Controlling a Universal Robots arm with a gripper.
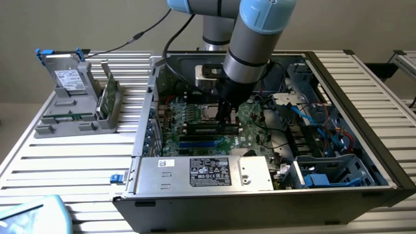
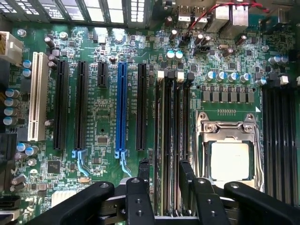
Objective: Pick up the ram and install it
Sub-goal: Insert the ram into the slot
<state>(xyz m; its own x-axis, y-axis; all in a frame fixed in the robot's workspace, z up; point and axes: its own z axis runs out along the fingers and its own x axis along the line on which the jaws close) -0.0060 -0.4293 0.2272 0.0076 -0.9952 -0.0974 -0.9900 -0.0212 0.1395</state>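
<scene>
**Checking the ram seat with the hand half open**

We have the gripper [image 2: 165, 174] low over the motherboard [image 2: 103, 117], inside the computer case [image 1: 364, 97]. It is about half open and holds nothing. Its fingers [image 2: 144, 171] stand either side of the memory slots next to the processor socket [image 2: 229, 159].

The ram [image 2: 163, 140] looks to us like the thin dark stick standing edge-on in the slot between the fingers. In the exterior view it shows as a dark bar [image 1: 206, 128] just under the hand. We see no contact between fingers and stick, though the gap is tight.

To do this step well:
- we want the stick level along its full length
- both end clips [image 2: 161, 74] should be snapped in, but we can't tell the far-end latch state from here
- any push should go straight down, with no side load on the neighbouring slots
</scene>
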